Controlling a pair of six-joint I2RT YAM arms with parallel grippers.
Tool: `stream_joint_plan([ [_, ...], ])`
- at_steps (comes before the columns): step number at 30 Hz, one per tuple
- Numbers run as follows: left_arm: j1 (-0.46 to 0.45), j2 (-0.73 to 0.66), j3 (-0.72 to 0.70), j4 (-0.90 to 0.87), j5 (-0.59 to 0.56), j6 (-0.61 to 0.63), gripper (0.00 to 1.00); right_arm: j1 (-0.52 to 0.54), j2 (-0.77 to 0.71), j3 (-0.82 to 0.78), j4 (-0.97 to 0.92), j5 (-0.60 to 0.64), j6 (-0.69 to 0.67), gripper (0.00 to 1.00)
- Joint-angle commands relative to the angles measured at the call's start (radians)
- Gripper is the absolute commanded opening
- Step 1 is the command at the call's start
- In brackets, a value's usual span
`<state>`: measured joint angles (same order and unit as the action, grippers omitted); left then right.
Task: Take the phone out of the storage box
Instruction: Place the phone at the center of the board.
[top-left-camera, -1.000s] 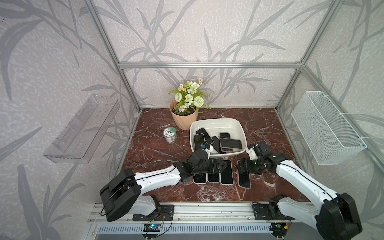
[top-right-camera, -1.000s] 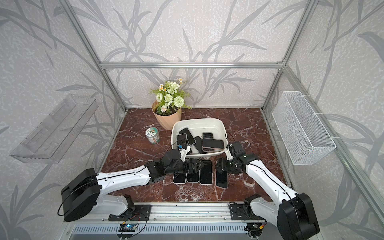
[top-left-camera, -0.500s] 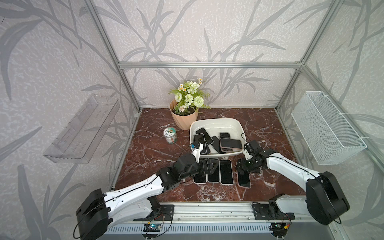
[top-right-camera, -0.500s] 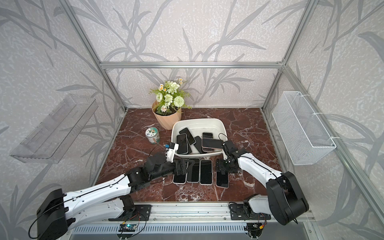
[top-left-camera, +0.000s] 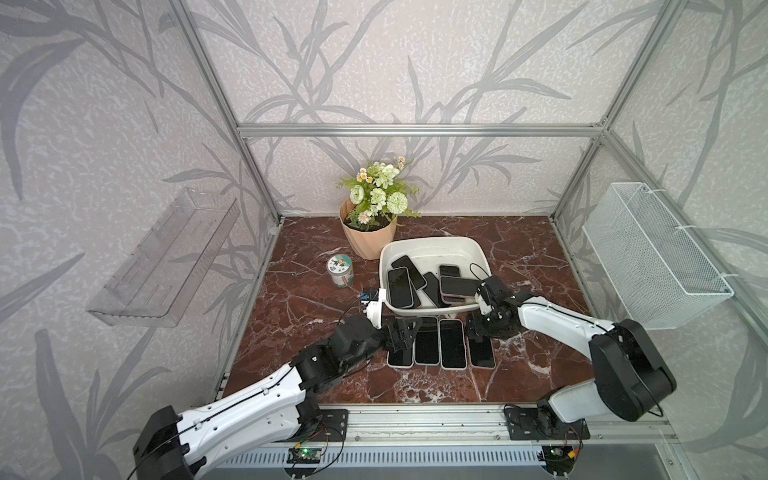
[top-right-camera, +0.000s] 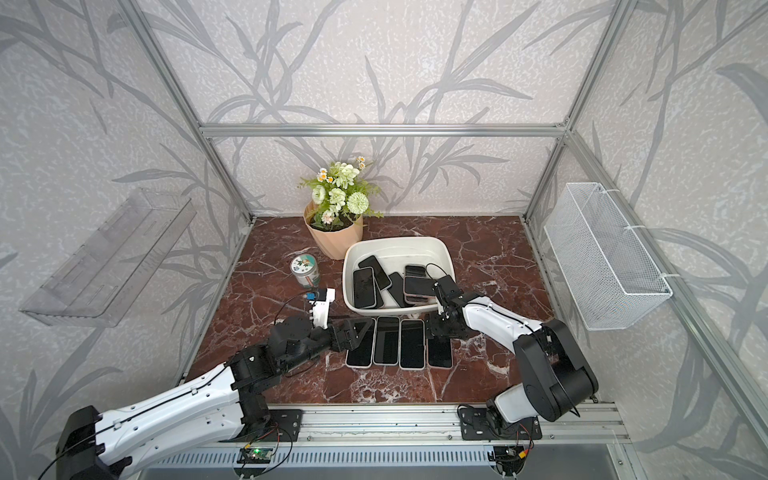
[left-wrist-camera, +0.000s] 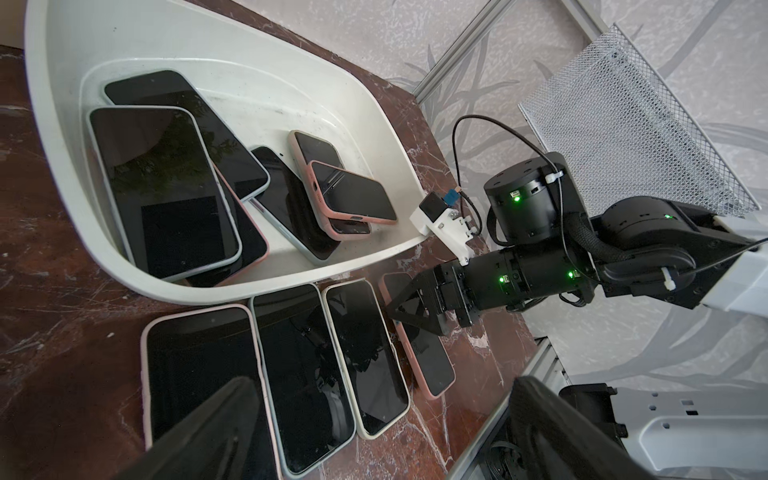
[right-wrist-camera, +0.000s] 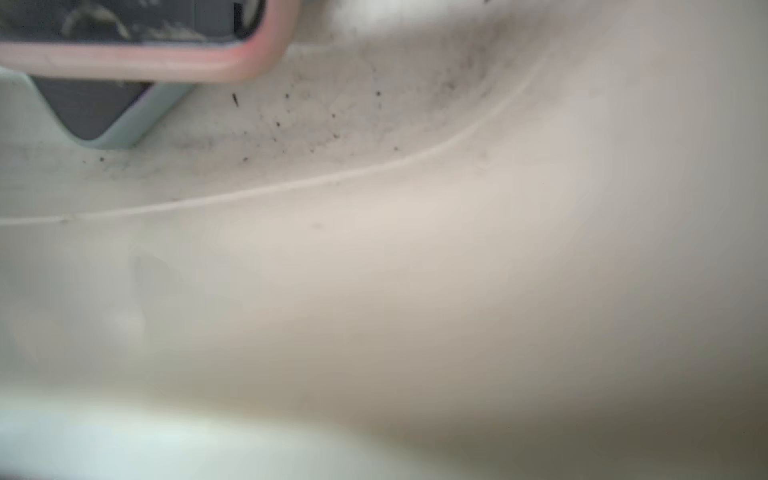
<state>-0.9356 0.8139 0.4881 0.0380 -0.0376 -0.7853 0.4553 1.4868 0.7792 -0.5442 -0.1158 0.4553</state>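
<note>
The storage box (top-left-camera: 432, 240) (top-right-camera: 399, 241) (left-wrist-camera: 291, 104) is a white tub that holds several dark-screened phones. A pink-cased phone (top-left-camera: 457, 286) (left-wrist-camera: 353, 191) (right-wrist-camera: 166, 58) lies on top of them. Several more phones lie side by side on the marble in front of the box. My left gripper (top-left-camera: 402, 334) (top-right-camera: 359, 328) (left-wrist-camera: 382, 436) hovers open over the leftmost one and holds nothing. My right gripper (top-left-camera: 478, 330) (top-right-camera: 436, 328) (left-wrist-camera: 409, 307) sits on the far end of the rightmost, pink-cased phone (top-left-camera: 482, 353) (left-wrist-camera: 432, 365). How its jaws stand does not show. The right wrist view shows mostly the box's inner wall.
A flower pot (top-left-camera: 368, 237) stands behind the box, and a small tin (top-left-camera: 340, 270) stands to its left. On the right wall hangs a wire-mesh basket (top-left-camera: 652, 257); the left wall carries a clear tray (top-left-camera: 166, 257). An aluminium rail (top-left-camera: 415, 419) runs along the front edge.
My left gripper has drawn back to the left, still open. My right gripper has shifted left, and the rightmost phone has slid closer to the row. The right elbow has swung.
</note>
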Motion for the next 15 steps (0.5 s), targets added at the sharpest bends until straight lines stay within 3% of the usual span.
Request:
stream_joint_plan([
  [1, 0.004, 0.001, -0.003, -0.013, -0.021, 0.017, 1.00, 0.011, 0.022, 0.031, -0.035, 0.037, -0.018, 0.76],
  [10, 0.006, 0.039, 0.013, -0.010, -0.012, 0.026, 1.00, 0.031, 0.020, 0.026, -0.070, 0.086, -0.032, 0.77],
  [15, 0.007, 0.069, 0.023, 0.005, -0.002, 0.021, 1.00, 0.036, 0.038, 0.016, -0.051, 0.052, -0.030, 0.81],
])
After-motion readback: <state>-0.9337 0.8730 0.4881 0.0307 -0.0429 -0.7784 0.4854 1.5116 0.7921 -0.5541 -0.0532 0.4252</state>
